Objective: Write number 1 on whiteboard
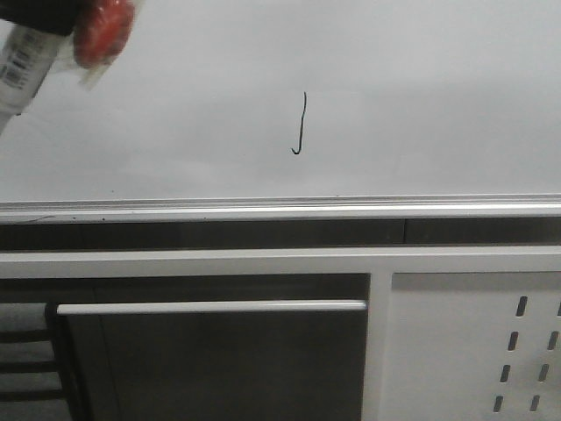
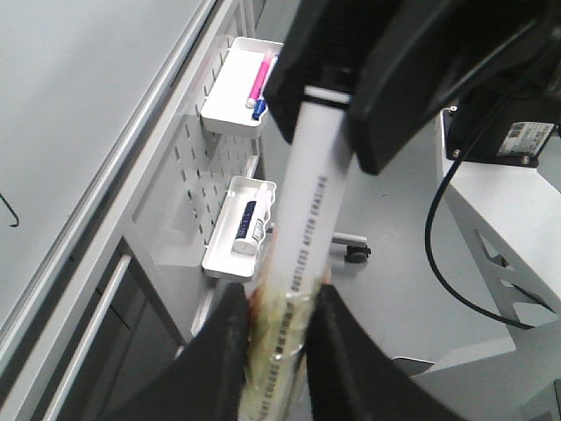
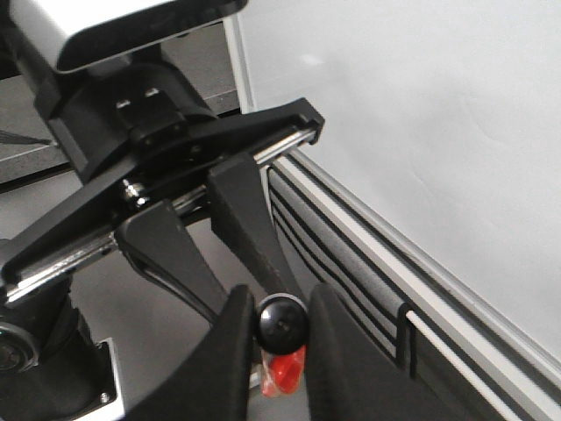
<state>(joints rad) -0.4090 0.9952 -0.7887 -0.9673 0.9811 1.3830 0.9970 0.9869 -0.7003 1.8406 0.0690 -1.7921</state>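
A thin black marker stroke, the number 1 (image 1: pixel 301 123), stands on the large pale grey-white glossy whiteboard (image 1: pixel 421 88), nearly upright with a small leftward hook at its foot, near the board's middle and well above the silver metal rail (image 1: pixel 351 206) along its lower edge. So the writing looks done, and the hazards now lie in handling the pen. The left tool (image 2: pixel 276 333) is clamped on the white-barrelled plastic marker (image 2: pixel 311 202), with crinkled clear film on the tool's fingertips. The right tool (image 3: pixel 279 329) appears closed on the marker's round black end, with a red plastic piece (image 1: pixel 103 31) just beside it. In the front view the marker hangs at the far left of the board, well apart from the stroke. With both tools on one slim barrel, any mismatch in their pull could twist the marker, or strip it out of the slippery wrapper. If one lets go before the other has a firm hold, the marker could fall past the rail towards the dark area at the lower left. Whether the tip is capped cannot be told. If it is bare, a drift towards the board would leave a stray line and spoil the digit.
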